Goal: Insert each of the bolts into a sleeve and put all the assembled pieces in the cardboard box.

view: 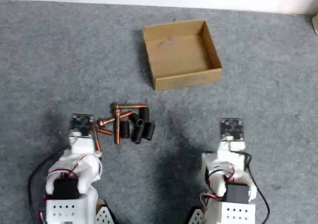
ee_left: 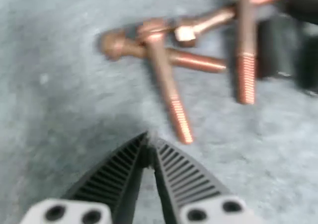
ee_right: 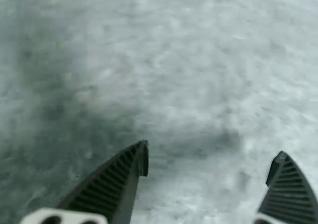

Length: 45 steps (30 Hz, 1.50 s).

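Grey, felt-like matting (view: 49, 60) covers the table from edge to edge, and we list what lies on it.

Item 1: cardboard box (view: 186, 79). It is open-topped and upright on the far side of the mat, a little right of centre. It stands well apart from both arms and from the loose parts.

Item 2: bolts (view: 117, 127). They are copper-coloured and we count at least 4, lying loose and crossing one another in a small heap on the mat. The heap is nearer than the box and just beside the left arm (view: 74, 179).

Item 3: sleeves (view: 137, 133). These short black tubes cluster against the right side of the bolt heap, touching some of the bolts. We see no bolt seated in a sleeve, and none of these parts lies in the box.

Item 4: left gripper (ee_left: 148, 145). Its ribbed jaws are pressed together at the tips and grasp nothing. It hangs low over bare mat. In the left wrist view, the threaded end of the nearest bolt (ee_left: 166, 85) lies just beside the tips without touching them.

Item 5: right gripper (ee_right: 213, 159). Its jaws are spread wide and hold nothing, above bare mat. We place the right arm (view: 228, 179) near the front edge, well apart from the heap and the box.
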Tool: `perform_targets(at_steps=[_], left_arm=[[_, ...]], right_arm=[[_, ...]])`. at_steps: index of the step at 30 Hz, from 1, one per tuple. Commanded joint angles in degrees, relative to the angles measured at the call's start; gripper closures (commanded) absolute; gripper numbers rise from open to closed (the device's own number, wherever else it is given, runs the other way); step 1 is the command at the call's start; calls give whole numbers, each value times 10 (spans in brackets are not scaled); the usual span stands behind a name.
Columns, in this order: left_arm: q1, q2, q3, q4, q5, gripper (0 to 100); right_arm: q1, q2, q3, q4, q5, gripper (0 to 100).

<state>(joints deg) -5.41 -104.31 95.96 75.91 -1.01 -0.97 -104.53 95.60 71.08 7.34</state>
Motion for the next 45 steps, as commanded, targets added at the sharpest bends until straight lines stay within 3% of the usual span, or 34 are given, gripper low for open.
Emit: perform_targets(at_steps=[1, 6, 10, 14, 17, 23, 27, 31, 35, 38, 42, 45], left_arm=[[92, -2, 12, 2, 4, 992], [191, -2, 12, 2, 5, 993], [260, -2, 12, 2, 5, 993], [276, -2, 12, 2, 5, 993], [284, -2, 12, 2, 5, 993], [370, -2, 12, 4, 3, 993], [305, -2, 11, 1, 1, 990], [173, -4, -7, -23, 1, 990], [26, -3, -27, -73, -28, 989], [-85, -5, -70, -82, -180, 993], [-164, -2, -187, -92, -140, 994], [-174, 0, -285, -92, -137, 994]], right_arm=[[-60, -4, 84, 1, -2, 645], [-96, -3, 84, 1, -4, 645], [-15, -3, 83, 1, -2, 645], [65, -4, 84, -7, -4, 645], [74, -4, 84, -10, -4, 645], [76, -4, 84, -15, -2, 645], [94, -4, 83, -15, -1, 645], [196, -4, 83, -73, -4, 645], [233, -4, 84, -125, 0, 645], [232, -4, 69, -144, 7, 645], [182, 3, -44, -80, 40, 645], [112, 4, -166, -15, 41, 645]])
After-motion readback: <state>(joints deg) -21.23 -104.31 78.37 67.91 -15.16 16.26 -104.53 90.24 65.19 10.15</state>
